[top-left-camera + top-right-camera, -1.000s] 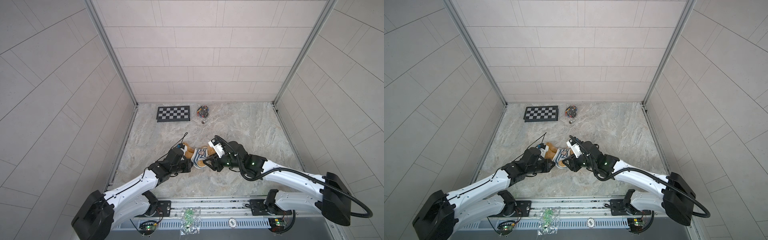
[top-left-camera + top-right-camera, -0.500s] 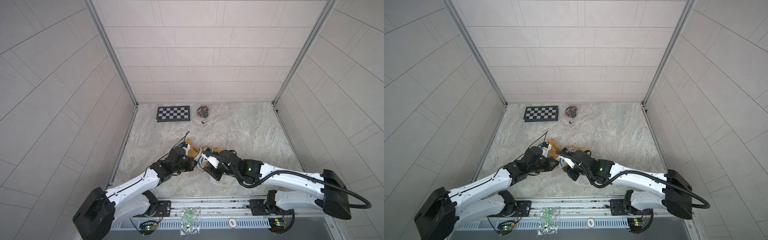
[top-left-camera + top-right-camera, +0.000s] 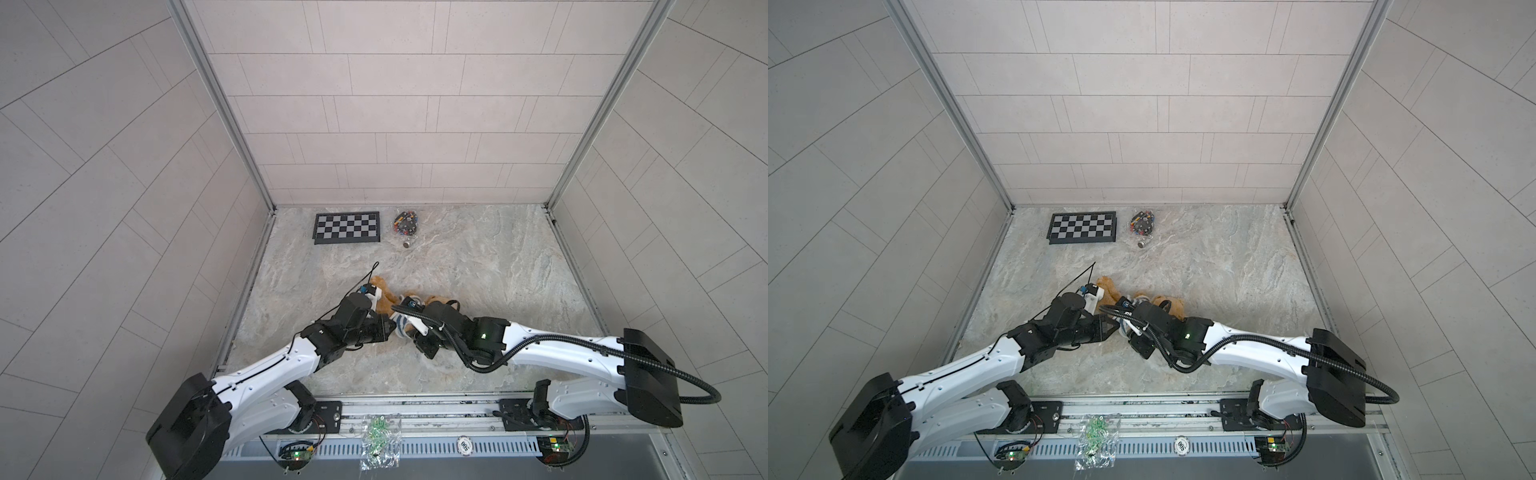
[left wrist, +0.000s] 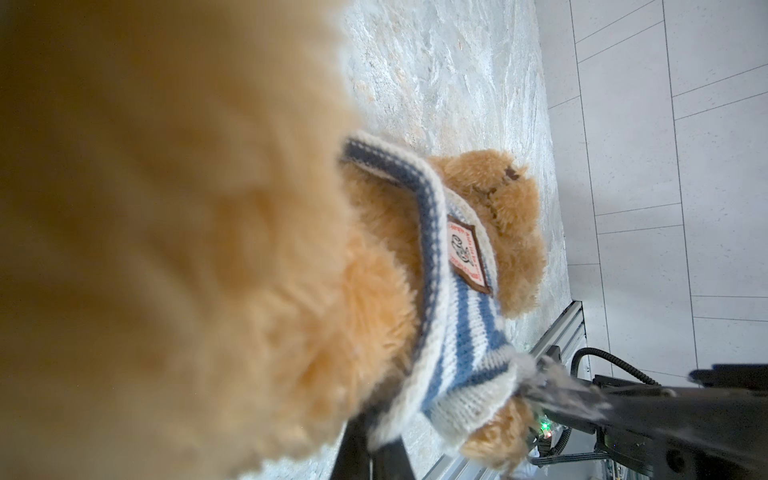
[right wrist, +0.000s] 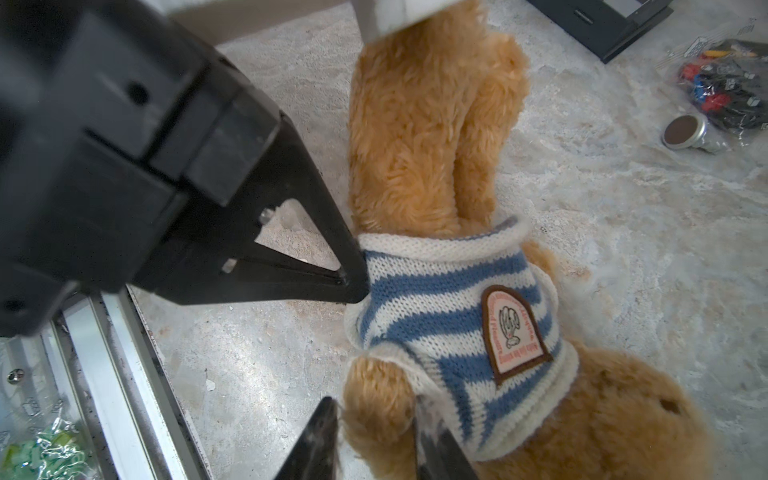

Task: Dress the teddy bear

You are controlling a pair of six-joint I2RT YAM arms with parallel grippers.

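Showing the teddy bear lying on the tabletop between both arms, with the striped shirt round its torso. We see the left gripper pinched shut on the shirt's side. The right gripper straddles the bear's forelimb, jaws narrow; we cannot tell whether they press it. The bear's legs point away from the right gripper. The checkerboard and parts bag lie well beyond the bear, obstructing nothing.

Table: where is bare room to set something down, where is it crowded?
Free: table, right half, from teddy bear to right wall. Crowded: front middle, left gripper and right gripper at the bear's striped shirt; back left, checkerboard and parts bag.
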